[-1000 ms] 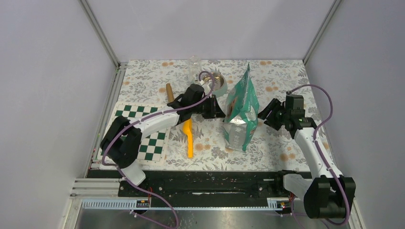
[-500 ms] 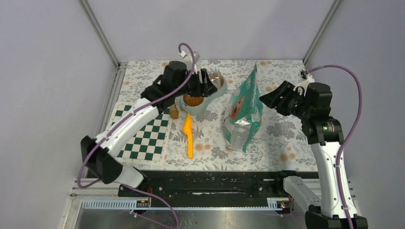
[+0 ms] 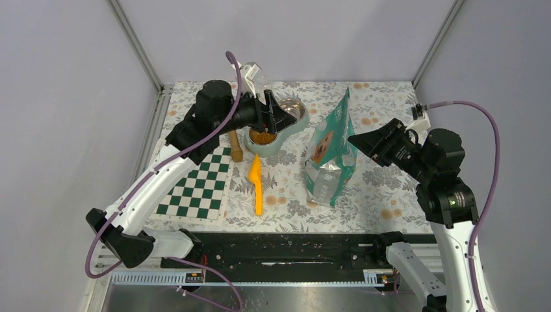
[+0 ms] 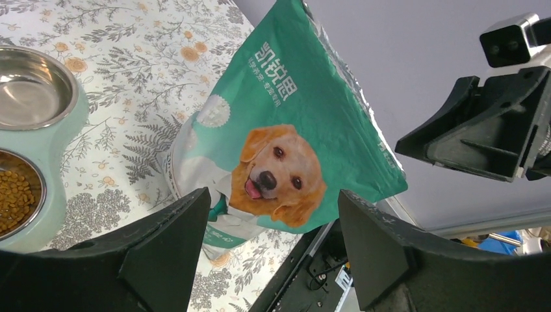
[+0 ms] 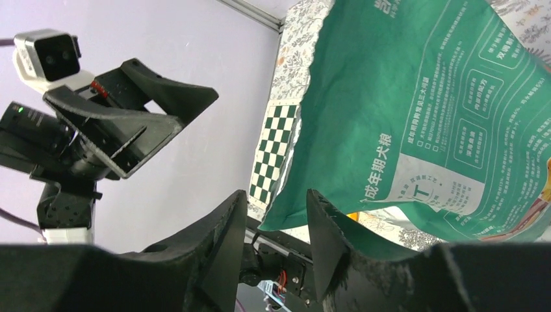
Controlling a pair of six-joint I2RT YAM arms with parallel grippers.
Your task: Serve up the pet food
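Note:
The pet food [image 3: 262,137] is brown kibble lying in the near cup of a teal double bowl [image 3: 276,148]; in the left wrist view the pet food [image 4: 13,198] shows at the left edge. The far steel cup [image 3: 294,109] holds none. My left gripper [image 3: 278,118] hangs above the bowl, open and empty [image 4: 273,198]. A teal dog-print bag [image 3: 330,153] stands right of the bowl. My right gripper [image 3: 358,144] is raised just right of the bag, open with a narrower gap [image 5: 276,201], holding nothing.
An orange scoop [image 3: 258,185] lies on the floral cloth in front of the bowl. A brown stick [image 3: 235,146] rests beside a checkered mat [image 3: 195,188] at the left. Grey walls close in the back and sides. The black rail [image 3: 292,250] runs along the near edge.
My left arm has lifted up and back from beside the bag, its jaws opening wide and uncovering the bowl. My right arm has risen, and its jaws have narrowed.

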